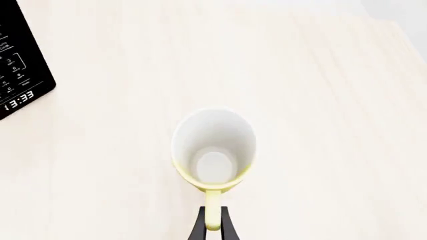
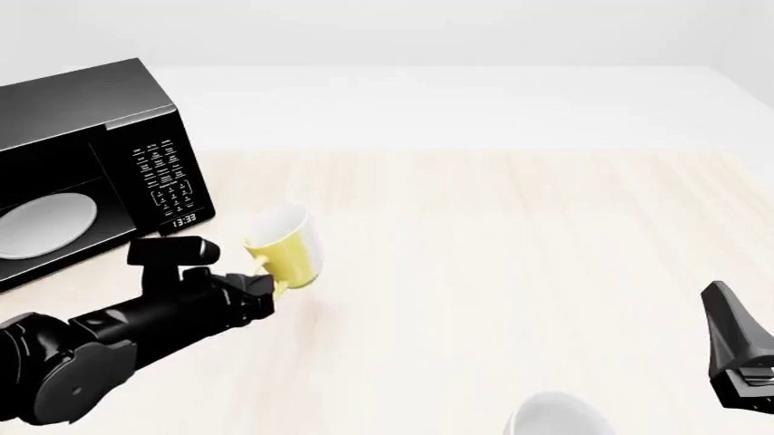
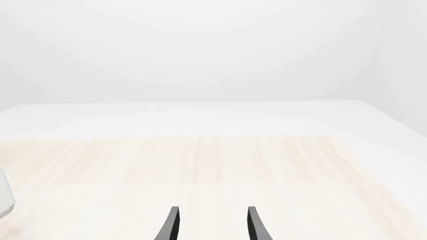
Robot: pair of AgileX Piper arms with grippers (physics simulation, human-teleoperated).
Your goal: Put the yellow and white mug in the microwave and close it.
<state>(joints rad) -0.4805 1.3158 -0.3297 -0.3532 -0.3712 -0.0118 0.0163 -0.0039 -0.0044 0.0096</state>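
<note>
The left arm's fingers (image 1: 213, 226) are clamped on the handle of the mug (image 2: 288, 248), which hangs tilted above the bench (image 2: 508, 236), its mouth turned away from the arm. The microwave (image 2: 85, 127) stands open close by on the left, plate (image 2: 46, 222) showing. The right arm's fingers (image 3: 210, 224) are spread with nothing between them, well apart from the mug.

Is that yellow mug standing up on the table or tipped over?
Tipped. The yellow and white mug is held off the table by its handle in the left gripper, its mouth leaning away from the microwave.
</note>
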